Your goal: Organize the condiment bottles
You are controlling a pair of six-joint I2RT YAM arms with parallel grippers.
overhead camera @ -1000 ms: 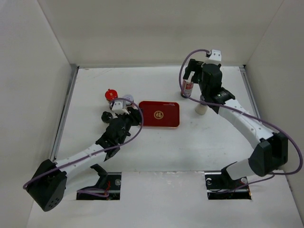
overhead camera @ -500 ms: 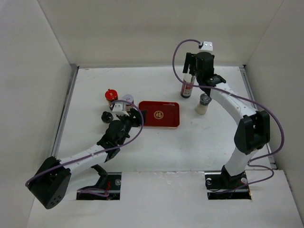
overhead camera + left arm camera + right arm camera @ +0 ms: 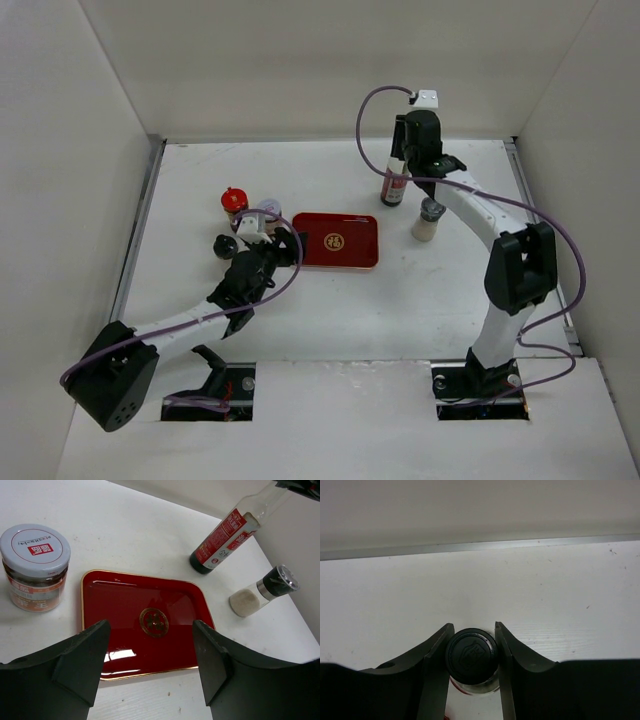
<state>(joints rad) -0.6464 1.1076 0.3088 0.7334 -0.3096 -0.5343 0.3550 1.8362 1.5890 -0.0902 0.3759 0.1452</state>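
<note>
Right fingers [image 3: 434, 672] clamp the black cap of the tall bottle [image 3: 471, 652], which stands beyond the red tray's [image 3: 335, 240] far right corner. Left fingers [image 3: 82, 662] hang spread, holding nothing, just left of the tray, near the white-lidded jar [image 3: 34, 565] of brown paste.

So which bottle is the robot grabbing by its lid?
The tall clear bottle with the red label. The right gripper pinches its black cap. The others are short jars, and no gripper holds them.

Found tray [image 3: 335, 240] at centre; jar [image 3: 268, 212] just left of it; tall bottle [image 3: 392, 187] behind its right end; shaker [image 3: 428, 219] right of bottle, slightly nearer.
</note>
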